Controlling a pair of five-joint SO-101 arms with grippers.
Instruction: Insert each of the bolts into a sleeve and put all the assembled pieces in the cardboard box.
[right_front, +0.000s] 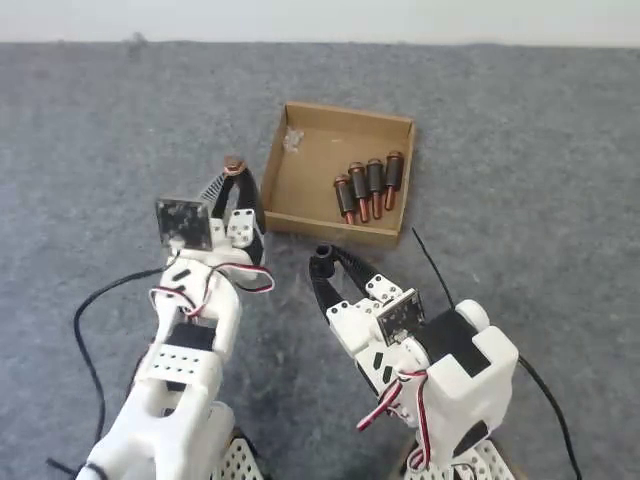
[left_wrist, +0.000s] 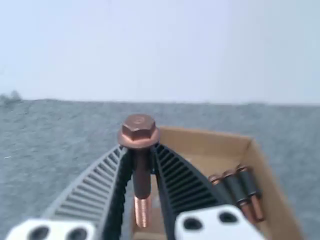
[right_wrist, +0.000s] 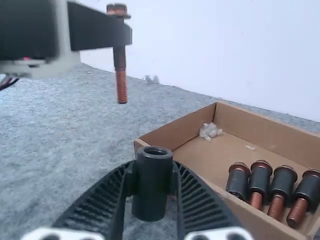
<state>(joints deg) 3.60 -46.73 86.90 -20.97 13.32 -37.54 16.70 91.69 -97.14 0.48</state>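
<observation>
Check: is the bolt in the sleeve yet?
Out. Left gripper holds the bolt upright, thread bare; right gripper holds the sleeve apart from it, bore empty.

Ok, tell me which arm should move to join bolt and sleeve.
Left, probably. The left gripper holds the bolt upright, thread down, higher than the sleeve. The right gripper holds that sleeve upright, bore open upward, so lowering the bolt in looks simplest.

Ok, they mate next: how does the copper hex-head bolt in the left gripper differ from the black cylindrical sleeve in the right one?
The copper hex-head bolt is slim; the black cylindrical sleeve is stouter. The bolt has a head and threaded tip; the sleeve is plain with an open bore. Both stand upright, clamped in the left gripper and right gripper.
</observation>
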